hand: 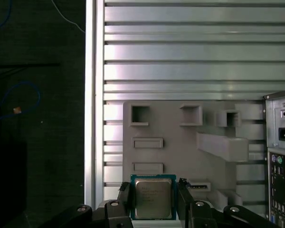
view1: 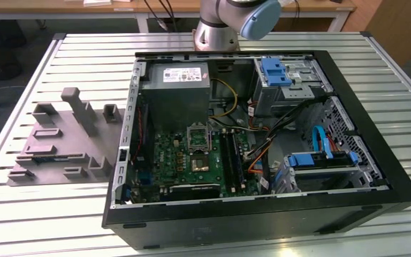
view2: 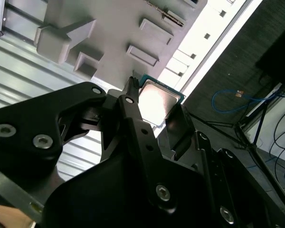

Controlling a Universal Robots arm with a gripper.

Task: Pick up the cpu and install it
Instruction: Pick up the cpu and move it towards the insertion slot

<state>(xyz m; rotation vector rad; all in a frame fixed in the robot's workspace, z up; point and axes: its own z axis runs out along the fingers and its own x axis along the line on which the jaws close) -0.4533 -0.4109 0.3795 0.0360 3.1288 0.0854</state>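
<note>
My claw (hand: 154, 190) pinches the cpu (hand: 153, 199) by two side edges, above the grey tray (hand: 180, 152); it looks light, stiff and flat. I think its underside breaks easily; hold edges only.

Nothing legible anywhere. Faint print lines on the cpu (hand: 153, 198) lid, too fine to read. White label (view1: 184, 75) on the power supply (view1: 180, 104), also unreadable.

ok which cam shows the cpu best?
First wrist view: the cpu faces the lens squarely, its top plain between the jaws. In the second wrist view the cpu is tilted and partly hidden by the jaws.
</note>
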